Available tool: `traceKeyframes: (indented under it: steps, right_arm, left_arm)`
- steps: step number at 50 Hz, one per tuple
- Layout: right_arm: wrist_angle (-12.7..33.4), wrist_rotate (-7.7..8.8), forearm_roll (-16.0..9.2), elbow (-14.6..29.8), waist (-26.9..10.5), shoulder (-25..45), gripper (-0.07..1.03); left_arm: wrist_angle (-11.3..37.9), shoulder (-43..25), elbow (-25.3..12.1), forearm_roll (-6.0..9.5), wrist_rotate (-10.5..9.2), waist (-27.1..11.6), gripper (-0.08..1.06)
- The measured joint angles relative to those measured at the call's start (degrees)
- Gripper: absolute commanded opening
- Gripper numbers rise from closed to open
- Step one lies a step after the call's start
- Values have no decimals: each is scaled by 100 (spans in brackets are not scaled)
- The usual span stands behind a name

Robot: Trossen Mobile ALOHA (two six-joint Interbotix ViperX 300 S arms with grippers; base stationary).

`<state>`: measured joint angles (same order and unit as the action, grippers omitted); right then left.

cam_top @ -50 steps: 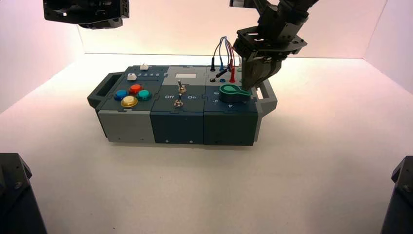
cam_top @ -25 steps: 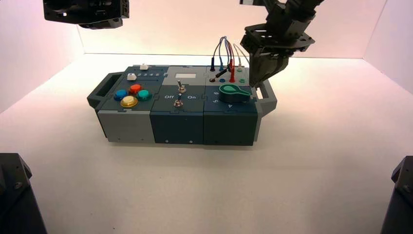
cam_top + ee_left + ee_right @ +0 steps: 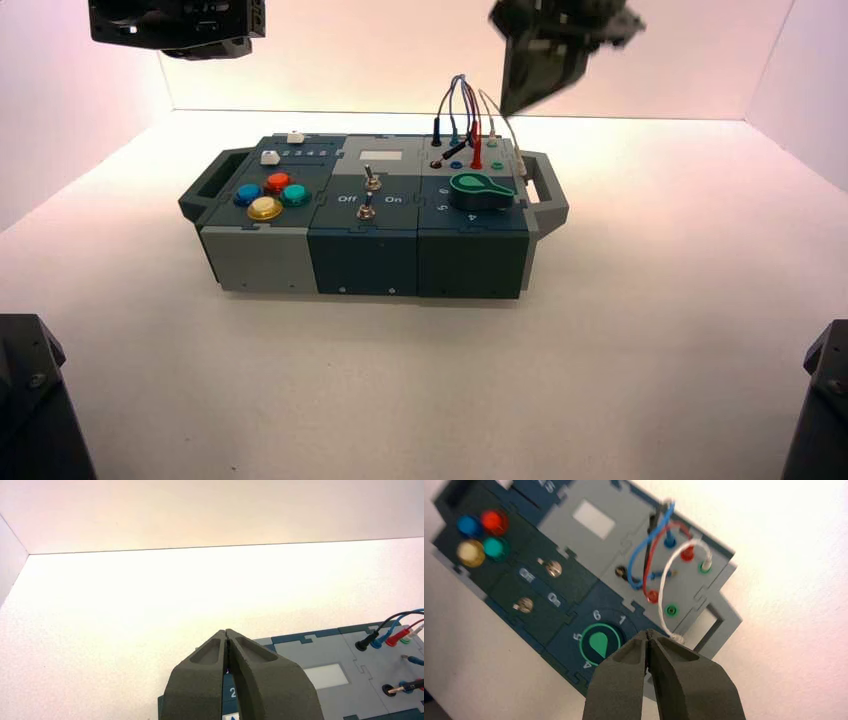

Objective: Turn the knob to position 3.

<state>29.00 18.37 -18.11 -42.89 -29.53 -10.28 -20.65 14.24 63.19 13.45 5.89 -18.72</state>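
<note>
The knob [image 3: 599, 644] is a dark teal dial with a green teardrop pointer, set at the box's right front [image 3: 480, 188]. Around it the right wrist view shows the white digits 6, 1, 5 and 4. The pointer's narrow end aims past the 4, toward a part of the ring covered by my right gripper's finger [image 3: 624, 680]; position 3 is hidden there. My right gripper [image 3: 646, 634] is shut on nothing and hangs high above the box's right end [image 3: 520, 95], clear of the knob. My left gripper [image 3: 226, 632] is shut and parked high at the back left [image 3: 200, 48].
Looped wires [image 3: 465, 105] rise from sockets just behind the knob. Two metal toggle switches [image 3: 370, 195] stand mid-box, and the coloured push buttons [image 3: 272, 195] sit at the left. The box has a handle [image 3: 545, 190] at each end. Arm bases [image 3: 30, 400] fill the lower corners.
My right gripper has risen from beside the knob's pointer tip to well above the box. The knob's pointer and the left arm look unchanged.
</note>
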Motion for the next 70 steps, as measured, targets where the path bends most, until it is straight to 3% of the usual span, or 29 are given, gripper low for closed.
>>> traceKeyframes:
  steps: [7, 16, 21, 28, 38, 50, 70]
  right_arm:
    - [-9, 9, 26, -18, 193, -264, -2]
    - [-202, 18, 35, -334, 835, -668, -2]
    - [-501, 9, 35, -642, 1318, -1002, -2]
    - [-1116, 9, 35, -1037, 1600, -1406, -2]
    - [-2118, 0, -44, -1450, 1608, -1529, -2]
    - [-2813, 9, -193, -1591, 1626, -1195, -2]
    - [-3103, -9, -360, -1635, 1635, -650, -2]
  left_arm:
    - [0, 0, 0, 0, 0, 0, -3]
    - [0, 0, 0, 0, 0, 0, -3]
    - [0, -9, 0, 0, 9, 0, -3]
    - [0, -26, 0, 0, 0, 0, -3]
    - [9, -70, -26, 0, 9, 0, -3]
    - [0, -176, -79, 0, 9, 0, -3]
    - [9, -246, -149, -9, 9, 0, -3]
